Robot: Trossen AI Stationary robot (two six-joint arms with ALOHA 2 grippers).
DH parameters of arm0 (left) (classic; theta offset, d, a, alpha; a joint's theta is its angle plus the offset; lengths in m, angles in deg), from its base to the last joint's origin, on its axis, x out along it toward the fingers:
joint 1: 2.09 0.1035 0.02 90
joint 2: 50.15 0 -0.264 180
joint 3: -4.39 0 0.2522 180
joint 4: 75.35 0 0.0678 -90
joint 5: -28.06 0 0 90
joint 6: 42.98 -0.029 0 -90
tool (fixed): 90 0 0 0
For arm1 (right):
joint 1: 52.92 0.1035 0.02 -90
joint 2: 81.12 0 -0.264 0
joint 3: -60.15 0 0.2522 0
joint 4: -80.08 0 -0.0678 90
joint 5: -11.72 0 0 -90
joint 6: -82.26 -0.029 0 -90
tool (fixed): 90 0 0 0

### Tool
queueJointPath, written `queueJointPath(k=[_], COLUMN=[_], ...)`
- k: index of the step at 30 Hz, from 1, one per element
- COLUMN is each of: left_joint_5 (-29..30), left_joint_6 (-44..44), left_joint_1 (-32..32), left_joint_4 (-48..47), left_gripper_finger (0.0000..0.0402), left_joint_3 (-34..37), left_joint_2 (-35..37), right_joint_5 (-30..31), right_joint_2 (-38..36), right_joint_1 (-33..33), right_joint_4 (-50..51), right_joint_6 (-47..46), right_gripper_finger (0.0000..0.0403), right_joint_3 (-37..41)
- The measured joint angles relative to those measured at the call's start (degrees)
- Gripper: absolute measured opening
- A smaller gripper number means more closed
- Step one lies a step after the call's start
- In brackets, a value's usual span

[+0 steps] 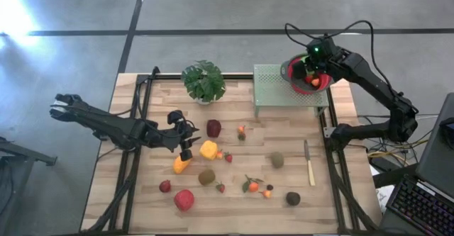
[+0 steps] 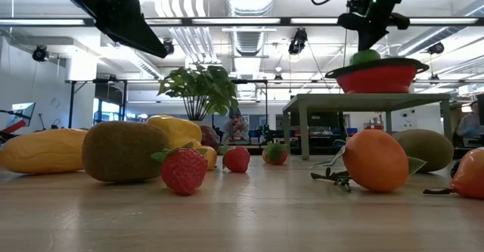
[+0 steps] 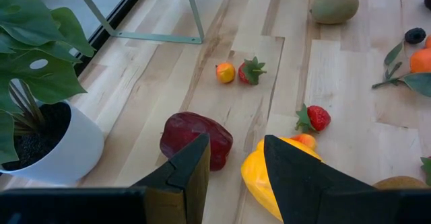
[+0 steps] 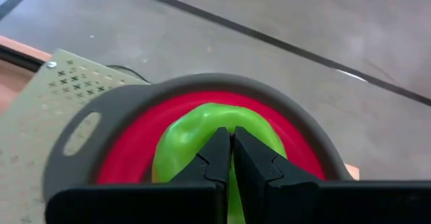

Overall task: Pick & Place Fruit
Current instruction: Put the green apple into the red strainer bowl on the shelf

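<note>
A: Working out the left arm's next pick: its gripper (image 1: pixel 186 149) hangs over the tabletop's middle, left of centre, jaws partly apart with nothing between them.

B: Which fruit is closest?

A: In the wrist view the maroon fruit (image 3: pixel 195 140) sits just beyond one finger and the yellow fruit (image 3: pixel 279 177) just beyond the other, the two close together.

B: So the risk is catching both.

A: I'd say so. Centre on one, come straight down, and open wider if it won't fit.

B: And the right gripper (image 1: pixel 310 71)?

A: Shut, empty, poised over the red bowl (image 1: pixel 325 86) on the green stand (image 1: pixel 273 87) at the far right corner. A green fruit (image 4: pixel 202 133) lies in the bowl below its tips.

B: The rest?

A: Scattered from the middle to the near edge: orange (image 1: pixel 252 186), kiwis, strawberries, a red apple (image 1: pixel 184 199).
</note>
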Motion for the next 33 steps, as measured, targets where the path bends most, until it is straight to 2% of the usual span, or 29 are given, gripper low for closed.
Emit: queueJointPath(k=[11,33], left_joint_5=[0.0,0.0], left_joint_6=[0.0,0.0], left_joint_1=[-0.02,0.0], left_joint_4=[0.0,0.0], left_gripper_finger=[0.0147,0.0147], left_joint_3=[0.0,0.0], left_joint_2=[-0.02,-0.02], right_joint_5=[1.68,1.59], right_joint_2=[1.29,2.03], right_joint_1=[-1.83,-2.5], right_joint_4=[0.2,-1.72], right_joint_6=[-0.16,0.3], right_gripper_finger=[0.0008,0.0008], right_joint_3=[4.68,8.1])
